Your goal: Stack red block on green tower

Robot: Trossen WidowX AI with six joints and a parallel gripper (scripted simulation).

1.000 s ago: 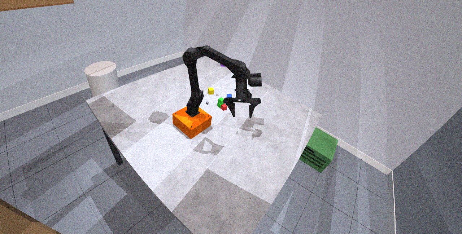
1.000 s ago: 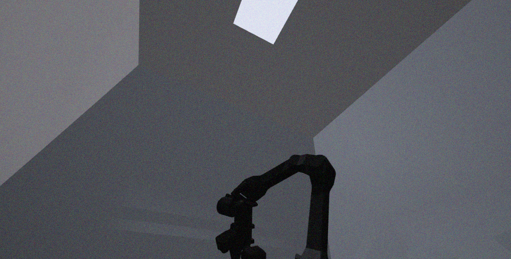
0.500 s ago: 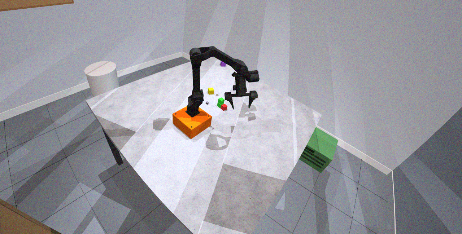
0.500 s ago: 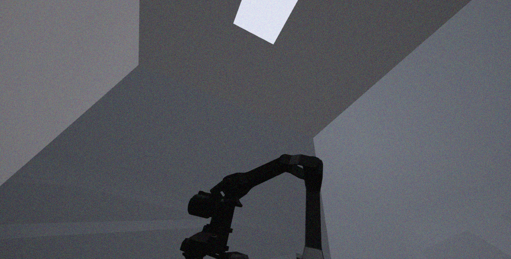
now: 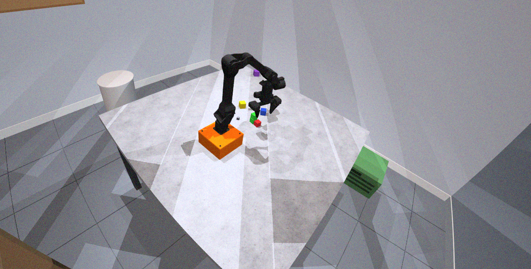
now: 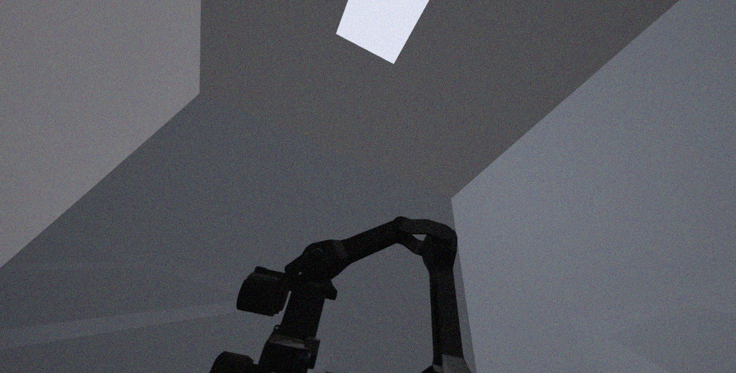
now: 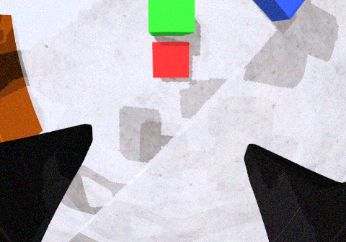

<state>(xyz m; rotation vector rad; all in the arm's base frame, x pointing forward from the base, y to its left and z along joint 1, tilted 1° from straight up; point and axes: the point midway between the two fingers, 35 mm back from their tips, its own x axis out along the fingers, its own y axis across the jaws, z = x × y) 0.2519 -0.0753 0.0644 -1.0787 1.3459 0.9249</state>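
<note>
A white, speckled table [image 5: 208,193] stands on a gray tiled floor [image 5: 55,193] by pale walls. The gripper [image 5: 264,108] hangs above it with its jaws wide open, holding and touching nothing. The red block [image 7: 170,60] lies on the table ahead of the jaws, just beside the green tower [image 7: 171,11].

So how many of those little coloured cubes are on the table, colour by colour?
Green tower: 1, looks like stacked cubes, number unclear
Red block: 1
Blue cube: 1
Yellow cube: 1
Purple cube: 1
Tiny grey cube: 1
Total: 6 items
</note>
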